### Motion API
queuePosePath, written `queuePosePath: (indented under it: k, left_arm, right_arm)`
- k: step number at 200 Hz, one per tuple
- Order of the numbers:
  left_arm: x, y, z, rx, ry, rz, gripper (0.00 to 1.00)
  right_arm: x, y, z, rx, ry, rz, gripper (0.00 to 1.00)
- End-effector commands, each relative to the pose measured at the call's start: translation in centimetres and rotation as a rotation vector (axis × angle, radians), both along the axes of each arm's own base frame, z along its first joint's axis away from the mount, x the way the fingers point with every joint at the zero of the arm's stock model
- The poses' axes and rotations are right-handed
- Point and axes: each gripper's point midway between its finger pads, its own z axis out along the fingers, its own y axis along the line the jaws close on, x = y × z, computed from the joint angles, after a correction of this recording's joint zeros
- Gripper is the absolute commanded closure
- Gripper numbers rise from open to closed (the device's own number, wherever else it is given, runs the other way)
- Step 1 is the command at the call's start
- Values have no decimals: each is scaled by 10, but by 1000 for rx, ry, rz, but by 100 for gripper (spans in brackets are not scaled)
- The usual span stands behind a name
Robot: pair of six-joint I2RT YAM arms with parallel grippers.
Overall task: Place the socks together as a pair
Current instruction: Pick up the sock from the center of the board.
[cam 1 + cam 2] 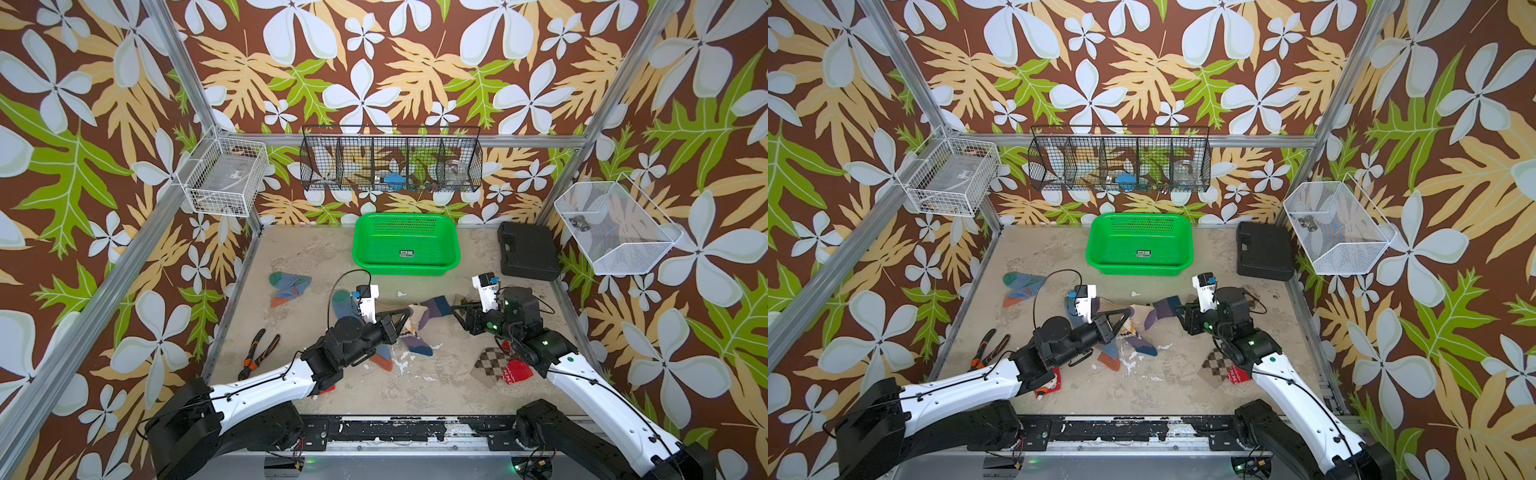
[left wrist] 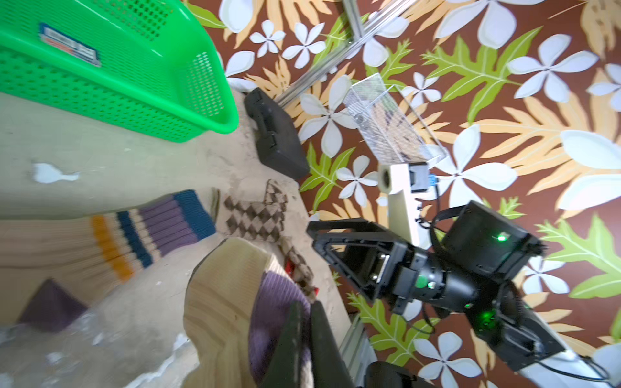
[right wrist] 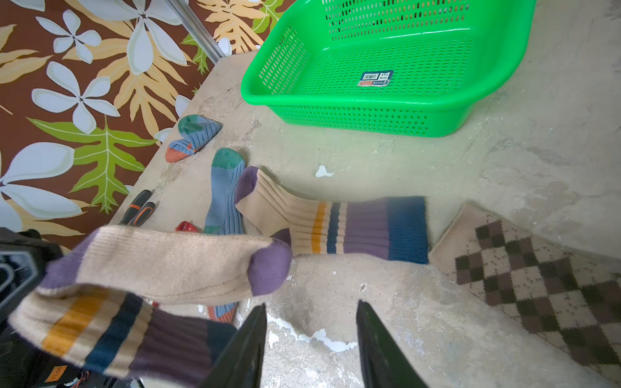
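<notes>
Nearest the robot and farthest out from the green basket [image 3: 336,100], the left tool [image 2: 304,307] is clamped shut on a purple patch of the held cream striped sock [image 3: 161,262]. That sock hangs doubled over, clear of the tabletop [image 3: 470,168]. The right tool [image 3: 312,305] hovers empty beside it with its jaws partly apart, also on the robot's side of the basket. Closer to the basket lies the flat cream striped sock [image 3: 336,225], stretched out on the tabletop. Its navy cuff ends just beside an argyle sock [image 3: 537,278], and its purple toe meets a blue-grey sock [image 3: 223,198]. The step in hand looks like laying the held sock on this mate. To do it well, carry the sock low toward the basket and let the dangling cuff end touch down first on the mate's navy band. Then draw the foot along so that it unfolds and does not land bunched. Open the jaws only once the fabric rests there. The free tool could pin the mate's cuff, since soft knit drags easily and might pull the neighbouring socks askew.
</notes>
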Motion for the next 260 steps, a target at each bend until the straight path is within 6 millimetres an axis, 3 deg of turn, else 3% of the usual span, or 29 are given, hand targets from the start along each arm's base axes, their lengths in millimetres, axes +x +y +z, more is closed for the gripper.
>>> queuePosePath:
  k: [1,29,68,100,126,164,212,231,244,260]
  left_arm:
    - [-7,-16,24,-93,-42,-46,95]
    - [-3,-22,12,-83,-22,-44,95]
    - [2,-23,24,-57,-42,-22,94]
    - [1,-22,28,-53,-43,-25,93]
    - [-1,-26,21,-64,-21,-49,92]
    - [-4,-25,18,-76,-9,-59,91]
    - [-4,-25,19,-73,-13,-62,90]
    - [-5,-26,16,-68,-10,-65,88]
    - [-5,-26,13,-49,-11,-67,78]
    - [-3,-24,2,22,-17,-58,48]
  right_arm:
    - [-4,9,11,53,-25,48,54]
    - [-33,38,24,154,-40,255,50]
    - [-57,48,25,193,-89,337,44]
    - [-80,70,28,249,-115,431,43]
    - [-85,83,37,247,-163,456,42]
    - [-77,90,39,242,-170,450,41]
    - [-78,105,29,245,-147,473,50]
    - [-77,108,23,228,-126,467,67]
    - [-75,106,17,207,-101,449,82]
    - [-71,99,7,148,-55,404,93]
